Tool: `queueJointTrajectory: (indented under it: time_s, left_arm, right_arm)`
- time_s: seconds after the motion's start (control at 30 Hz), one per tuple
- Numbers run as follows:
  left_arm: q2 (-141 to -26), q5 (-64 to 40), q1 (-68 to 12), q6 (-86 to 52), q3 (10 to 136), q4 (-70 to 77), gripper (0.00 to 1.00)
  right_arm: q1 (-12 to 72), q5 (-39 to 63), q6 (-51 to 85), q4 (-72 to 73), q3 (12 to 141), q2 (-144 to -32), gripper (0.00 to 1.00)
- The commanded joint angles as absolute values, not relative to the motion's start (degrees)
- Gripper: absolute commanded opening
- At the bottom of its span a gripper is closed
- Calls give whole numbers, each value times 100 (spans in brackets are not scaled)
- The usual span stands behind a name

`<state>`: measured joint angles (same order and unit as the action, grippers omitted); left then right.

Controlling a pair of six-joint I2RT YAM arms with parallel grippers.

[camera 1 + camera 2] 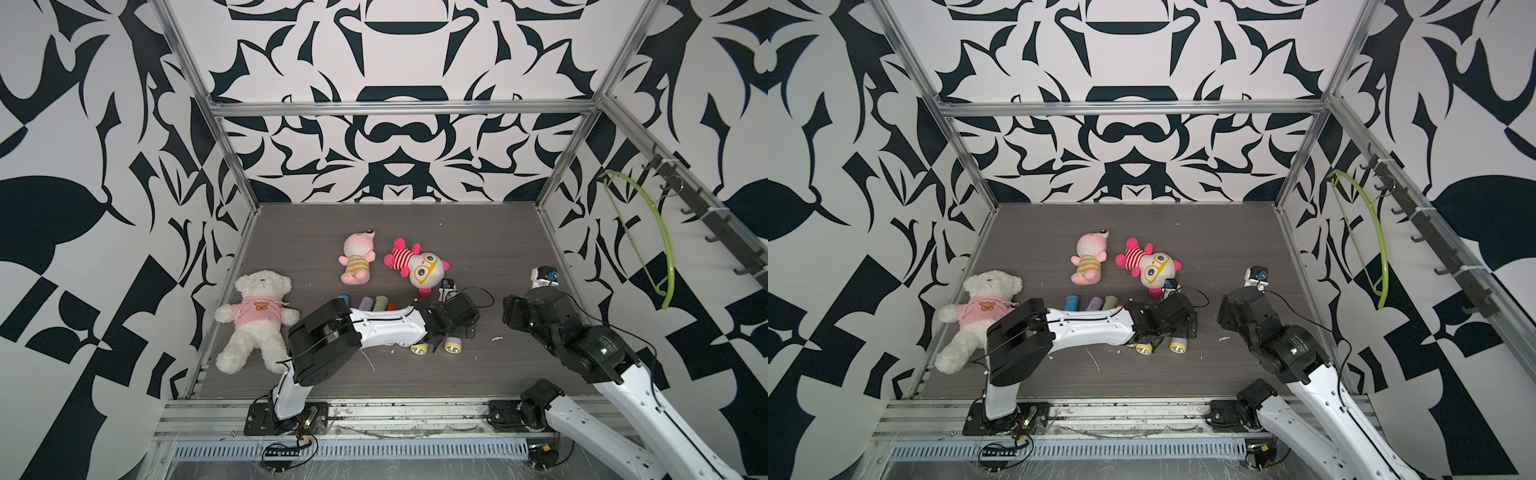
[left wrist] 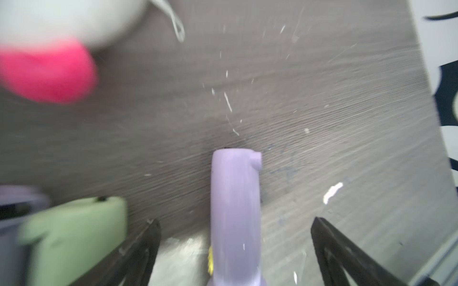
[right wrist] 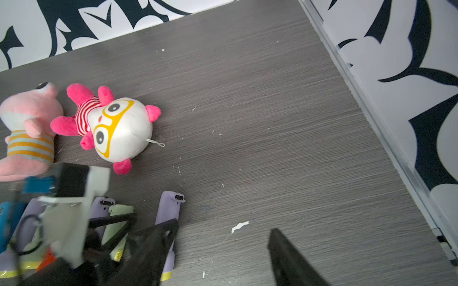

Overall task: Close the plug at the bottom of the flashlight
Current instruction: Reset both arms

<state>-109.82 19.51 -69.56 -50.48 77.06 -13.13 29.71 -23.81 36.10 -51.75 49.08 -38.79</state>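
Note:
A purple flashlight (image 2: 235,198) lies on the grey table (image 2: 322,99) between the wide-apart jaws of my left gripper (image 2: 235,227), with a clear gap on each side. A small plug tab (image 2: 256,159) sticks out at its tail end. In the right wrist view that tail (image 3: 179,197) shows a dark slot. In both top views the yellow-ringed head (image 1: 453,345) (image 1: 1178,345) pokes out below the left gripper (image 1: 440,337). My right gripper (image 3: 223,235) hangs open over bare table to the flashlight's right, holding nothing, and shows in a top view (image 1: 511,309).
Several more flashlights (image 1: 365,302) lie in a row behind the left forearm, with a green one (image 2: 74,235) close beside the left finger. Behind them lie a glasses doll (image 1: 419,266) and a pink plush (image 1: 357,262), and to their left a white teddy (image 1: 257,320). A green hanger (image 1: 660,249) hangs on the right wall.

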Motion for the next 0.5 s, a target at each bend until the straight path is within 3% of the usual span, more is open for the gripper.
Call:
queueJointTrajectory:
  time_s: [0.0,0.13,0.33,0.47]
  left_arm:
    - [-9971,2788,-7005,-4305,7679,-1608,99]
    - [-9088,3615,-6995,-3293,7359,-1426,99]
    - [-7694,5448,-6665,-1839,6244,-679,99]
    - [-6882,5616,-5911,-719,5210,55,99]
  right_arm:
    - [2977,-3036,3417,-4781,4893,-3803,100]
    - [2980,-3247,2975,-4271,4866,-3812,100]
    - [2965,-3015,350,-2688,4519,-5021,100]
    - [2771,-2428,535,-1756,4276,-5680,100]
